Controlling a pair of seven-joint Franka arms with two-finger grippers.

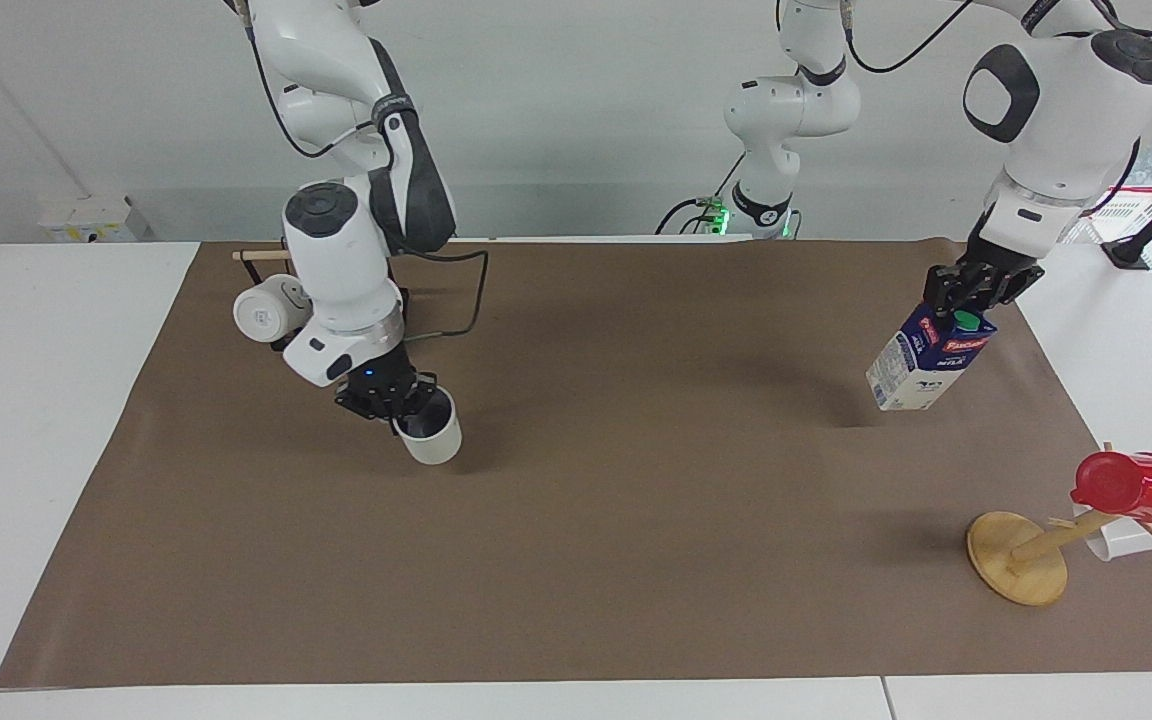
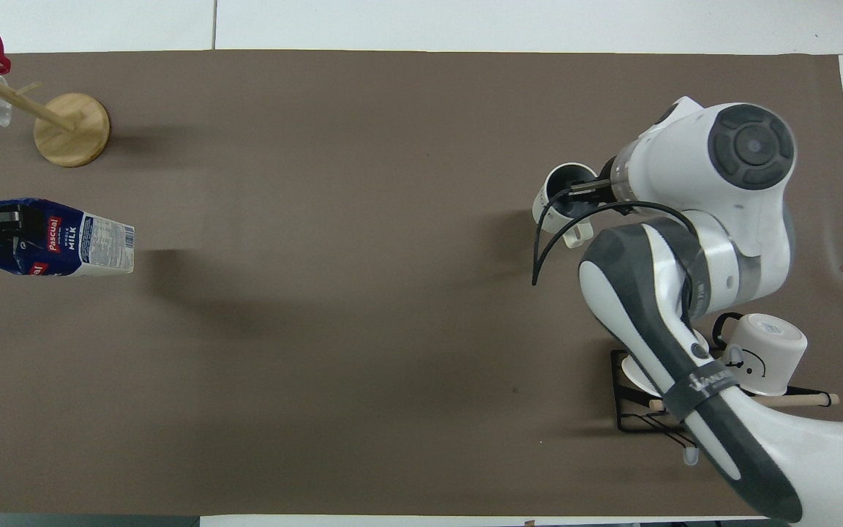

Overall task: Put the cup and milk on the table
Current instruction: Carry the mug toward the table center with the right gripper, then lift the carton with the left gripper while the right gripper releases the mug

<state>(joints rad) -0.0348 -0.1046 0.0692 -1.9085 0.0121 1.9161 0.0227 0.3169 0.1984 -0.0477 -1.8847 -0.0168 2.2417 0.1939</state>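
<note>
We see the right end effector [image 1: 406, 410] clamped on the rim of the cup [image 1: 431, 436], held tilted above the counter [image 1: 636, 560] — at about nine o'clock in the facing view. The left end effector [image 1: 971, 288] pinches the gabled top of the milk [image 1: 928, 362], hanging tilted over the mat at about three o'clock.

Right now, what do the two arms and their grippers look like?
Both arms are glossy white with rounded joints capped in dark grey discs. The right arm carries a dark grey forearm panel and a loose black cable. The right gripper and left gripper are small, black and two-fingered.
</note>
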